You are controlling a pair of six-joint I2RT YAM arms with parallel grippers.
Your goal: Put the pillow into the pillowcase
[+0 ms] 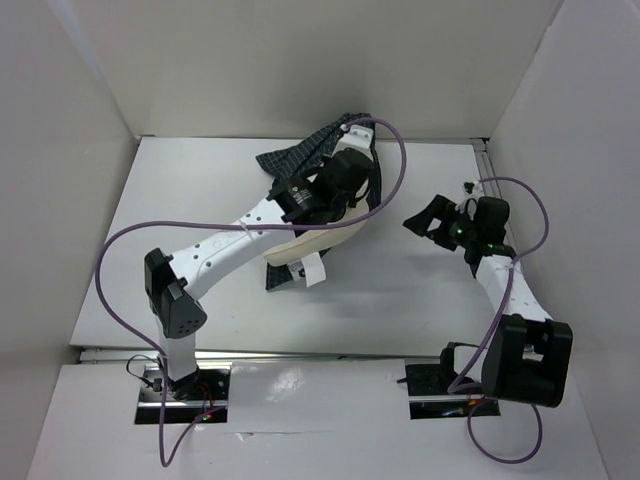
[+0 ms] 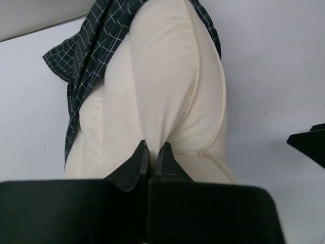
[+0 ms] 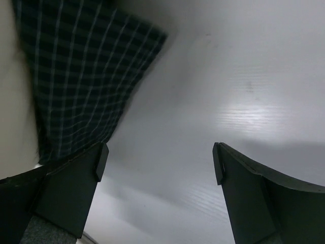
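Left gripper (image 2: 154, 150) pinching pillow (image 2: 162, 86), pillowcase (image 2: 96, 40) alongside — white tag (image 1: 313, 269) unreadable

The table (image 1: 180, 200) is bare along its left edge and in its far-left corner, so a gripper has wide room to pass there. The strip by the near edge, between the two arm bases, is bare too. The middle, toward the far edge, is taken by the pillow (image 1: 325, 242) and the pillowcase (image 1: 295, 158). The left arm (image 1: 230, 240) lies slanted over them from the near-left corner and blocks a straight way across. The left gripper (image 2: 152, 152) is pinched on a fold of the pillow. A purple cable (image 1: 404, 160) loops just to the right of the pillowcase. Between the pillow and the right gripper (image 1: 430, 218), whose jaws stand wide apart, there is a strip of bare table. Walls (image 1: 60, 150) close the left, far and right edges.
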